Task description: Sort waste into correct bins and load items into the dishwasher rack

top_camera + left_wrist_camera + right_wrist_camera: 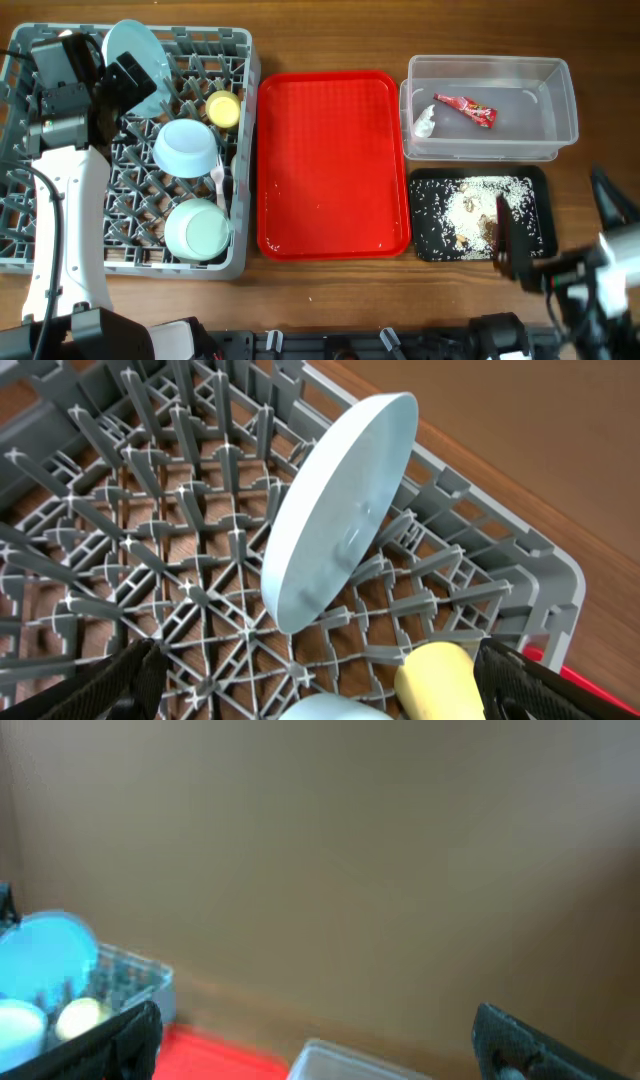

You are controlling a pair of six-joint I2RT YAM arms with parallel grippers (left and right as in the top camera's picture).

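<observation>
The grey dishwasher rack (245, 150) at the left holds the light blue plate (140, 52) standing on edge, the yellow cup (223, 108), the light blue bowl (187, 147), the pale green bowl (197, 230) and white cutlery (217, 183). My left gripper (120, 85) is open and empty over the rack, just in front of the plate (340, 510) and next to the cup (440, 680). The clear tub (560, 110) holds the red wrapper (466, 110) and the white tissue (425, 122). The black tray (425, 215) holds beige crumbs (480, 205). My right gripper (558, 222) is open and empty near the black tray's right end.
The flat red serving tray (330, 160) lies between the rack and the two bins, with nothing on it. The right wrist view is blurred and shows the rack (130, 980), the red tray (220, 1055) and the tub's rim (340, 1060). Bare wooden table surrounds everything.
</observation>
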